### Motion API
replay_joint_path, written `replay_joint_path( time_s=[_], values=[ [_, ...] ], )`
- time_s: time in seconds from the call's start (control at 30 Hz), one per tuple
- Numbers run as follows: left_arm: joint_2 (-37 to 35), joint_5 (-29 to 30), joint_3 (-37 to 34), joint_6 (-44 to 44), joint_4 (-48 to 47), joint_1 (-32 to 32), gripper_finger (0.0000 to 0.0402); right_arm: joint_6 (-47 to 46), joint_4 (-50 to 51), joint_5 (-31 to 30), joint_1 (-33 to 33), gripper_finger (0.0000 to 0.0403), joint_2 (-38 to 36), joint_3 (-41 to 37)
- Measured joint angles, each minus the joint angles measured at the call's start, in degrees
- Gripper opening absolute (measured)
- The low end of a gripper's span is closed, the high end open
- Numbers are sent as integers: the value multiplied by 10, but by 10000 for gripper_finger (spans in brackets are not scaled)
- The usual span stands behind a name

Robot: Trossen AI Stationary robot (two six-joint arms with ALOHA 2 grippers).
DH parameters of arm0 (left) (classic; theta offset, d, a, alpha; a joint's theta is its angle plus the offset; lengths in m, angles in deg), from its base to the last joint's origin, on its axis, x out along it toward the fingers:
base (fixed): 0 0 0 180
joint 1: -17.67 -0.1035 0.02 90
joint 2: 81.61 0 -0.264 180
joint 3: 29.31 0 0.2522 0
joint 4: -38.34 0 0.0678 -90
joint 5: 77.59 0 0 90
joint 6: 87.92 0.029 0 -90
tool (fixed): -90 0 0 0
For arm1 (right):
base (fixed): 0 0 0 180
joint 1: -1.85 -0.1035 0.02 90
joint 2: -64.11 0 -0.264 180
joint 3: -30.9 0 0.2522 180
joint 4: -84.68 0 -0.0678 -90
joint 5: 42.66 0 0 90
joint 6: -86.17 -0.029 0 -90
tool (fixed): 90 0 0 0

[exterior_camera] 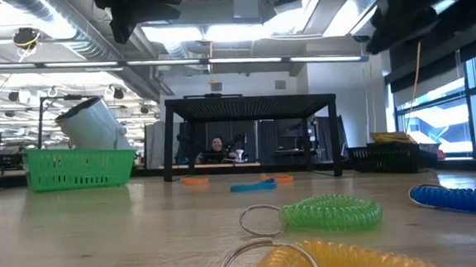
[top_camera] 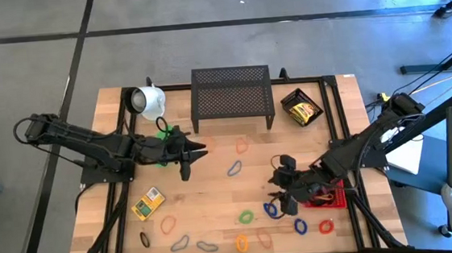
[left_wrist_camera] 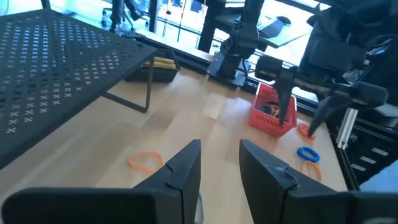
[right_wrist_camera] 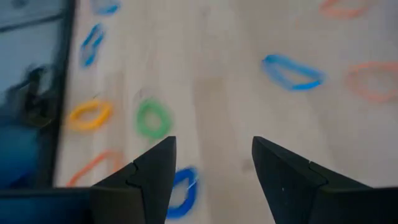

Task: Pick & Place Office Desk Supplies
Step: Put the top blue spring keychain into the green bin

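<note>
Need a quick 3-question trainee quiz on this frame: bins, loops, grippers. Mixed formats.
1. True or false: the white mug stands upright.
2. Which gripper hovers nearest the red basket? A) left B) right
3. Fill in: the right gripper has its fingers ____ above the loops.

Key:
1. False; it lies tipped, beside the green basket.
2. B; the left gripper is near the black shelf.
3. Open; nothing between them, with a blue loop beside one finger.

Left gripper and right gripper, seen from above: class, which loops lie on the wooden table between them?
In the high view, between the left gripper and right gripper: a blue loop and an orange loop.
</note>
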Motion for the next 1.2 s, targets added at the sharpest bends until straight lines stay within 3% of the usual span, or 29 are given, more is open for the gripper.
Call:
replay_joint_path(
  time_s=[0.13, 0.23, 0.5, 0.93, 1.2],
  values=[
    [0, 2, 0, -6, 0, 0, 104, 2, 18, 116, 32, 212, 0, 0],
    [0, 2, 0, -8, 0, 0, 102, 36, 47, 158, 44, 212, 4, 0],
    [0, 0, 0, 49, -1, -1, 104, 243, 50, 160, 49, 212, 55, 0],
    [0, -13, 0, 35, -1, 0, 99, 270, -64, 198, 51, 212, 184, 0],
    [0, -20, 0, 19, -1, 0, 94, 322, -66, 162, 52, 212, 215, 0]
  ],
)
